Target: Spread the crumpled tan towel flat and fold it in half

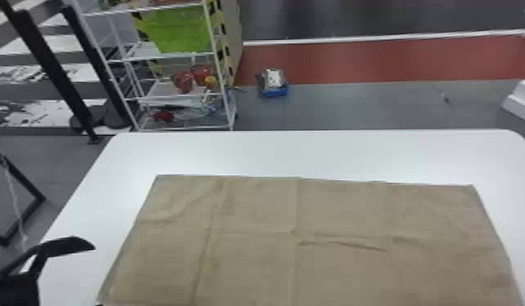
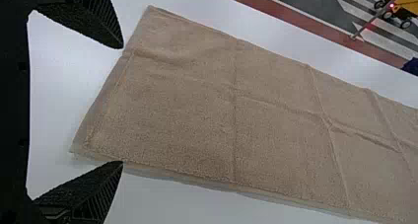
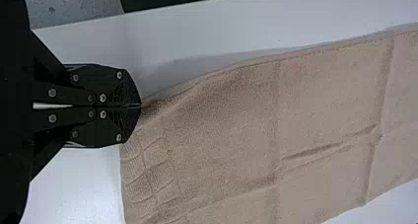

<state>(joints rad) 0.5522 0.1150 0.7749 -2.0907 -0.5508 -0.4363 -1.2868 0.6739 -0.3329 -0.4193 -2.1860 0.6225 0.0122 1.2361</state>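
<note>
left gripper [image 1: 95, 274]: fingers apart, at end of tan towel [image 1: 253, 264]; right gripper [image 3: 140, 105]: clamped on towel corner.

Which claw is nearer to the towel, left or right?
Right. The right claw is shut on a corner of the towel; the left claw is open beside its left end.

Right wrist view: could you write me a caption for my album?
A black claw pinches one corner of a tan towel on a white table.
</note>
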